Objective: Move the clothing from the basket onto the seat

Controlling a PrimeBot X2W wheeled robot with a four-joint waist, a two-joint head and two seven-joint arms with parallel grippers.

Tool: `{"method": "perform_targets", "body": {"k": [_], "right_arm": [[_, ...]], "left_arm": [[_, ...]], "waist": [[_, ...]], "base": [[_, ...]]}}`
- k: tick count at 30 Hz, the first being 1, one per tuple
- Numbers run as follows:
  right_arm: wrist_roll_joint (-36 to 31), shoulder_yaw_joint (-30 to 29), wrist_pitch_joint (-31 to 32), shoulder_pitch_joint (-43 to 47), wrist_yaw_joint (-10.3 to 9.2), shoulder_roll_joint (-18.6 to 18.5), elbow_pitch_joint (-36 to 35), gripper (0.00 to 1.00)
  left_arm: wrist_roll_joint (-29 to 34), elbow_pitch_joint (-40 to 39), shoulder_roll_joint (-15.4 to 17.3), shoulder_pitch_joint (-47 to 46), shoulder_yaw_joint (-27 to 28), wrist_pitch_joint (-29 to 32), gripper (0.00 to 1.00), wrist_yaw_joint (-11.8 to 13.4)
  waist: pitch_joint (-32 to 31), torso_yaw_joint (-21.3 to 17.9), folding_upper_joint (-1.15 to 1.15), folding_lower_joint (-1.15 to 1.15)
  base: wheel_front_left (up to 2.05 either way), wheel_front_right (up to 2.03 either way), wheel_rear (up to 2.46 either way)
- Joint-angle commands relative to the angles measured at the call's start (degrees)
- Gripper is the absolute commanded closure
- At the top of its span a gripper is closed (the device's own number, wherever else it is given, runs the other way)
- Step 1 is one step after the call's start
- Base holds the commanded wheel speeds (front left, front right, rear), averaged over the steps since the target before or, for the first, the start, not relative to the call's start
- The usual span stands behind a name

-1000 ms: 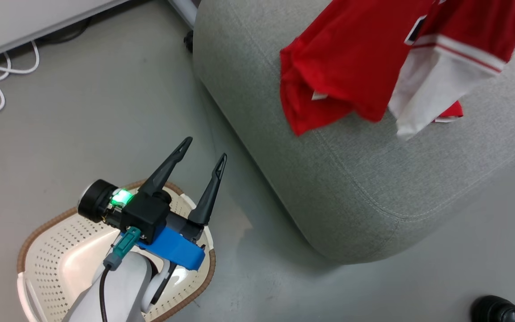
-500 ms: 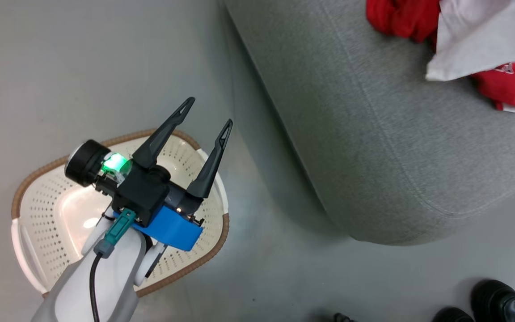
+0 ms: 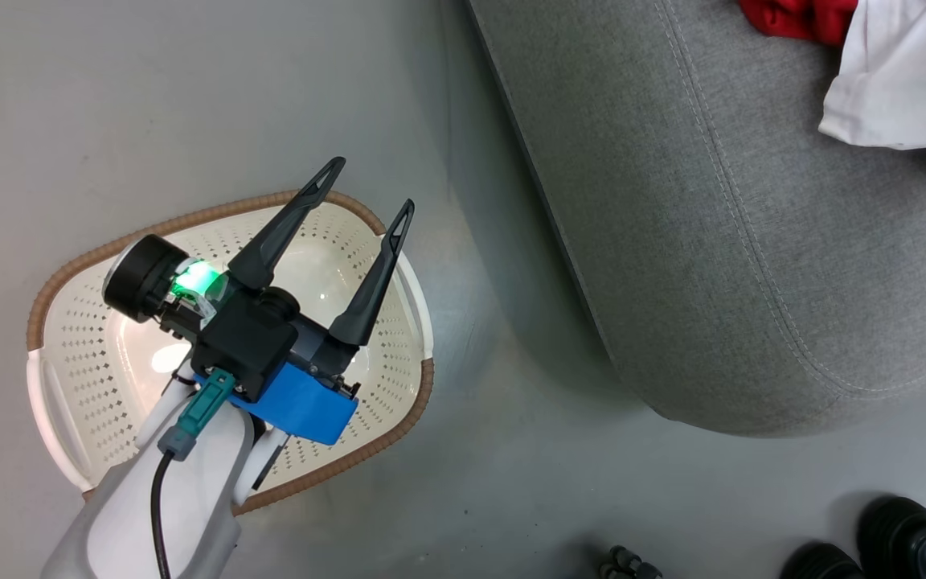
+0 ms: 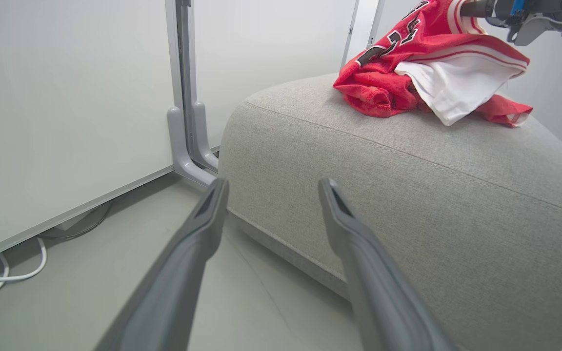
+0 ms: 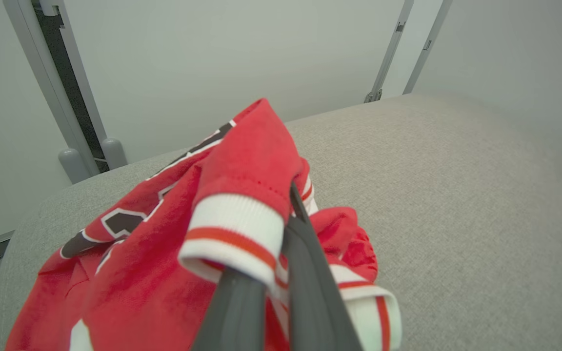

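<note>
My right gripper (image 5: 288, 204) is pinched tight on the ribbed white-and-red trim of the soft red clothing (image 5: 130, 273), crumpled on the rounded, grey woven seat (image 5: 456, 204), while my left gripper (image 3: 373, 182) hangs spread wide and empty over the perforated cream basket (image 3: 85, 338).

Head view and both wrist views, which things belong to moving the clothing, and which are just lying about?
Part of the job: red jersey, basket, grey seat.
Just lying about: white cables, grey panel post, a person's black shoes.
</note>
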Motion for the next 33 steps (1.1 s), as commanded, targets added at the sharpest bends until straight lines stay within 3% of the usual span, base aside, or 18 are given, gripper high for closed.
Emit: {"method": "perform_targets", "body": {"k": [1,9,10,12,13,33], "right_arm": [[-0.3,-0.2,-0.4,0.5,0.01,-0.1,0.2,1.0],[-2.6,-1.5,-1.4,-0.3,0.01,0.0,3.1,1.0],[-2.8,-1.6,-1.5,-0.4,0.01,0.1,3.3,0.76],[-3.1,-2.1,-1.5,-0.5,0.01,0.3,3.7,0.11],[-3.2,-2.3,-1.6,-0.5,0.01,0.5,3.8,0.0],[-4.3,-1.7,-2.0,0.4,0.01,1.5,5.2,0.0]], "left_arm": [[0.3,0.0,0.0,-0.7,0.0,-0.2,0.0,-0.1],[-0.1,0.5,-0.7,-1.0,-0.3,-0.2,0.0,-0.1],[-0.1,0.5,-0.8,-1.0,-0.3,-0.2,0.0,-0.1],[-0.2,0.6,-0.9,-0.9,-0.4,-0.2,0.0,-0.1],[-0.3,0.7,-1.0,-0.9,-0.5,-0.2,0.0,-0.1],[-1.2,1.8,-2.6,0.7,0.2,-0.2,0.0,-0.1]], "waist": [[-0.1,0.1,0.0,-0.01],[-1.0,0.4,0.0,-0.01],[-1.1,0.4,0.0,-0.01],[-1.3,0.4,0.0,-0.01],[-1.5,0.5,0.0,-0.01],[-4.8,0.7,0.0,-0.01]], "base": [[0.0,0.0,0.0],[0.0,0.0,0.0],[0.0,0.0,0.0],[0.0,0.0,0.0],[0.0,0.0,0.0],[0.0,0.0,0.0]]}}
